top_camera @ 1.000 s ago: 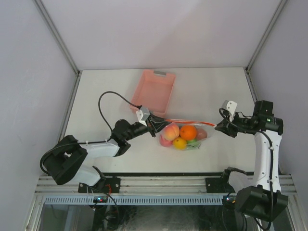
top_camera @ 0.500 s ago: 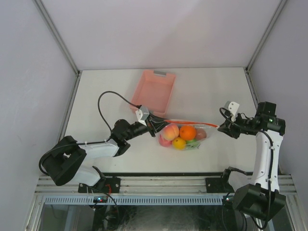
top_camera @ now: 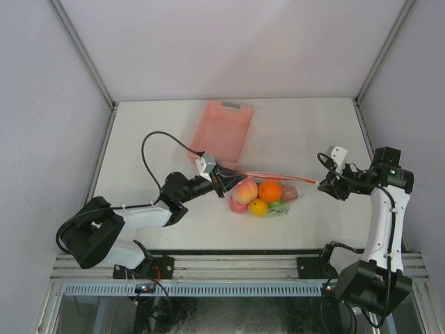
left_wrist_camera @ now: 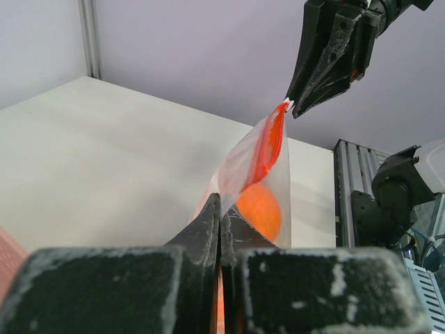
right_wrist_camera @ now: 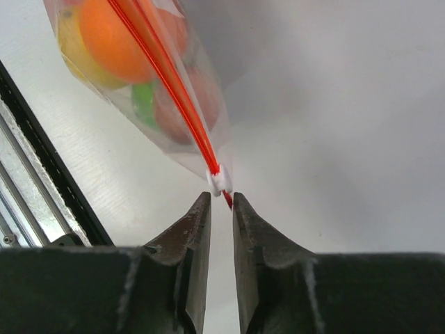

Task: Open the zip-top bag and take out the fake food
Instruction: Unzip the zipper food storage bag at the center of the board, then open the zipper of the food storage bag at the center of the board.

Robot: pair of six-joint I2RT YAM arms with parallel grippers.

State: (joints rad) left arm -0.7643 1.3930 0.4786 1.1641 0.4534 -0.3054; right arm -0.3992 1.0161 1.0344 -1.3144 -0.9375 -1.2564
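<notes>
Your left gripper (left_wrist_camera: 220, 209) is pressed fully closed on the left corner of the bag (top_camera: 292, 186), pinching the clear plastic between its fingertips. From there the bag stretches across the middle of the table (top_camera: 313, 132) toward your right gripper (right_wrist_camera: 221, 198), with its red zipper strip (top_camera: 278, 175) pulled taut along the top edge. The fake food (top_camera: 271, 191) is bunched inside: orange, yellow, peach, pink and green pieces. Your right gripper's jaws stand a narrow slit apart. The white slider (right_wrist_camera: 220, 181) sits just off their tips, and they clamp nothing. Farther back, the pink basket (top_camera: 224, 132) lies just beyond the left gripper.
</notes>
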